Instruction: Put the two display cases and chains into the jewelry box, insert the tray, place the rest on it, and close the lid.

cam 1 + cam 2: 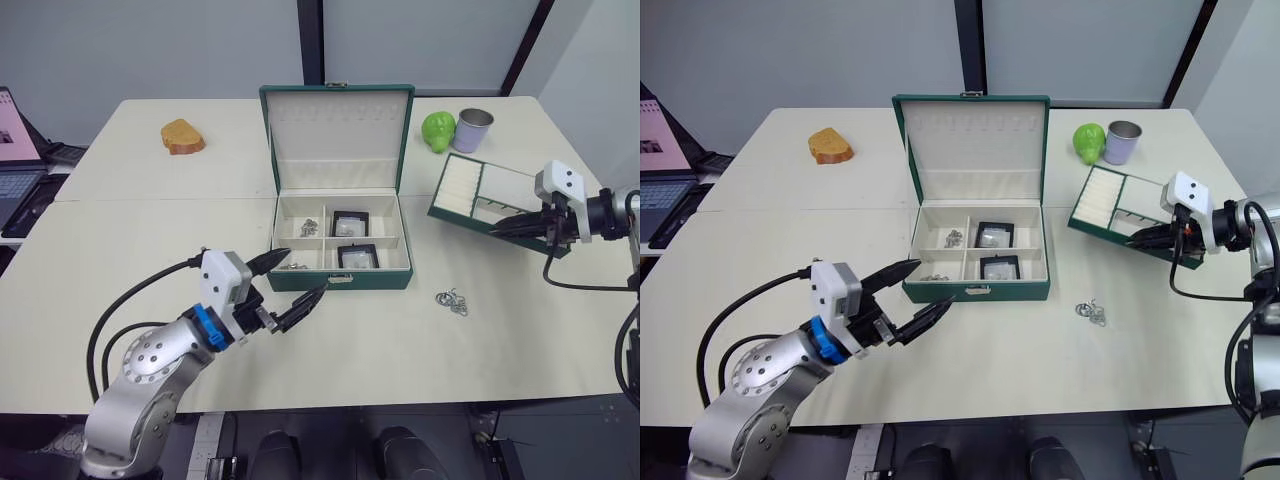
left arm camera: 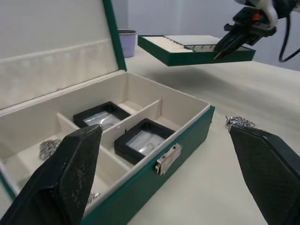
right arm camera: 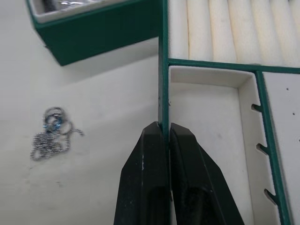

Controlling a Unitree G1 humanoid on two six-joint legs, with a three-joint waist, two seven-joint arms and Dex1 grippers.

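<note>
The jewelry box (image 1: 340,245) stands open at the middle of the desk (image 1: 150,250), its lid (image 1: 338,135) upright behind it with the cream lining facing forward. Both display cases (image 1: 350,222) lie in the box's right-hand compartments, one behind the other, and small heaps of chain (image 1: 309,227) sit in the left-hand ones. The left tool (image 1: 290,285) hovers just in front of the box's front left corner, its two black fingers spread wide apart and holding nothing. The right tool (image 1: 512,227) is pinched closed on the green rim of the tray (image 1: 480,190), gripping the near wall; in the left wrist view the tray is lifted clear of the desk. The loose rings (image 1: 452,300) lie on the desk in front of the tray, to the right of the box. No brand or writing can be read on the box or tray.
</note>
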